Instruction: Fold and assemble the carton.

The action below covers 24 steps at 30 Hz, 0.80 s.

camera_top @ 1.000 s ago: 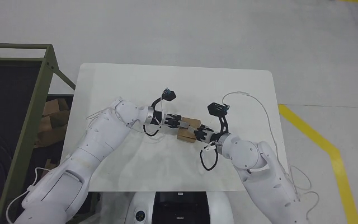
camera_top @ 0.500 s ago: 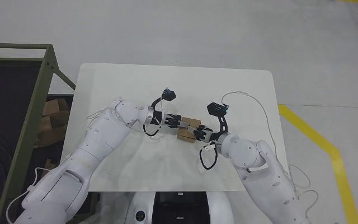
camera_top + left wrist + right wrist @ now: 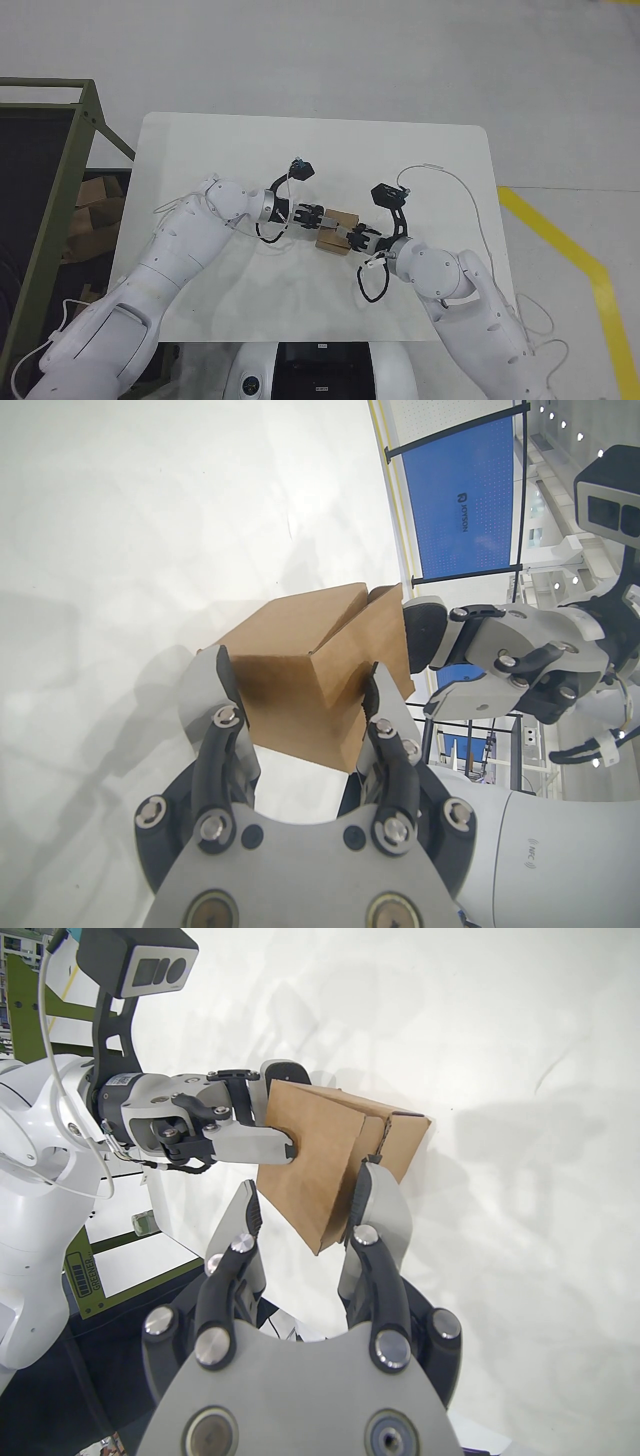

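Left gripper [image 3: 316, 219] and right gripper [image 3: 356, 238] meet the carton [image 3: 338, 230] from opposite sides in the top view, near the middle of the white table [image 3: 440, 160]. The carton's long axis runs roughly across the line between the two wrists, so each arm faces one side.

In the left wrist view, the left gripper is clamped onto the carton with one finger on each of two opposite side walls. This grip seems meant to steady the box while the other arm works on it. The carton looks lifted off the table, since its shadow lies apart from it. Its far side points at the right gripper, whose jaws stand apart. One pad [image 3: 422, 635] rests against the side flap [image 3: 385, 620], and the other finger hangs free beside the box.

In the right wrist view, the right gripper's fingers are partly open and hold nothing. One fingertip touches the edge of the flap, and the other stands just off the carton's lower corner. The panels at this side are partly splayed, so I judge the side not yet closed. The pressing finger is probably there to fold the flap inward.
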Motion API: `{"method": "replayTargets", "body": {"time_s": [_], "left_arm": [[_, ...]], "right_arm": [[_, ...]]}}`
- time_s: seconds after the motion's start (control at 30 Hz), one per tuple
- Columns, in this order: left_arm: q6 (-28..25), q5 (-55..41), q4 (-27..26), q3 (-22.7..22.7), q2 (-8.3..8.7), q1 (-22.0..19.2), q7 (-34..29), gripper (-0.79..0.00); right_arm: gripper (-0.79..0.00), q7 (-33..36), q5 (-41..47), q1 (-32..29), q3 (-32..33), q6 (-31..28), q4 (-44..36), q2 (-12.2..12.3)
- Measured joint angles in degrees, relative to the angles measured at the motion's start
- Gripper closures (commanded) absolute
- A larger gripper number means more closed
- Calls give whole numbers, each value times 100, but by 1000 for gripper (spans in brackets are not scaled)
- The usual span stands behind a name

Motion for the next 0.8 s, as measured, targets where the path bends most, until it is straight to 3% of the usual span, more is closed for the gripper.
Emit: {"method": "replayTargets", "body": {"time_s": [0.8], "left_arm": [[-20, 1, -2, -12, -2, 24, 1, -486]], "right_arm": [[-323, -49, 187, 39, 118, 1, 534, 45]]}}
